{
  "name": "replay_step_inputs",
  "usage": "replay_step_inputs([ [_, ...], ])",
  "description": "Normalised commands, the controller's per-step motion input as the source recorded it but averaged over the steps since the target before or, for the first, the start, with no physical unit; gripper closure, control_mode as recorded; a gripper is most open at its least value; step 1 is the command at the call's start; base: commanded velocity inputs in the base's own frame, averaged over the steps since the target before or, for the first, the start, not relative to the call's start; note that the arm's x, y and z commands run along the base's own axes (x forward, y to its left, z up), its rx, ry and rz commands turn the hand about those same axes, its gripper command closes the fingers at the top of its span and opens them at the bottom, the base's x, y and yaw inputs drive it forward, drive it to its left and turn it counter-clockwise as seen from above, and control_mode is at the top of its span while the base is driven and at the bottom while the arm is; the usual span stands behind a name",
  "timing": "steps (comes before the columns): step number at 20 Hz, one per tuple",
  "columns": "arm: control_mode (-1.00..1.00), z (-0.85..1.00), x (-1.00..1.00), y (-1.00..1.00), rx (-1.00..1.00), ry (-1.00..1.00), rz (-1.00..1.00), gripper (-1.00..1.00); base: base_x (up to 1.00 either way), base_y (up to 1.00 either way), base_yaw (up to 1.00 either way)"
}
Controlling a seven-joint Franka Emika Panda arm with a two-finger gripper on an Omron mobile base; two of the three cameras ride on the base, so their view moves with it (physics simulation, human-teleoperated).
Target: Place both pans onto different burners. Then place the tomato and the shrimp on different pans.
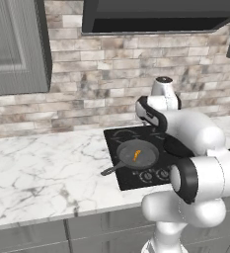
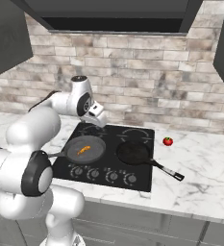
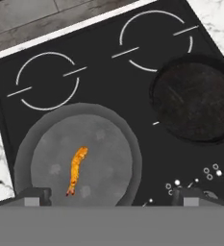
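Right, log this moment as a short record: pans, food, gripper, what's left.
grey skillet: on the front left burner of the cooktop
black pan: on the front right burner, long handle out toward the counter
shrimp: lying in the grey skillet
tomato: on the counter, right of the cooktop, in neither pan
gripper: open, empty, above the grey skillet's right edge
remaining: tomato into the black pan

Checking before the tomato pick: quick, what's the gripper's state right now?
Gripper: open, holding nothing, above the grey skillet with the shrimp.
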Motion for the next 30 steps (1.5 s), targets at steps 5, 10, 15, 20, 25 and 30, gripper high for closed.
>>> replay_step_inputs([
  [5, -1.00, 0.00, -0.21, -0.24, 0.00, -0.05, 0.09, -1.00, 0.00, 0.00, 0.00],
  [10, -1.00, 0.00, -0.11, -0.19, 0.00, -0.06, 0.12, -1.00, 0.00, 0.00, 0.00],
  [15, -1.00, 0.02, -0.05, -0.21, 0.00, -0.05, 0.15, -1.00, 0.00, 0.00, 0.00],
  [20, -1.00, 0.12, -0.06, -0.23, 0.00, -0.01, 0.14, -1.00, 0.00, 0.00, 0.00],
  [25, -1.00, 0.06, -0.05, -0.27, 0.00, -0.01, 0.13, -1.00, 0.00, 0.00, 0.00],
  [30, -1.00, 0.06, -0.01, -0.28, 0.00, -0.01, 0.10, -1.00, 0.00, 0.00, 0.00],
])
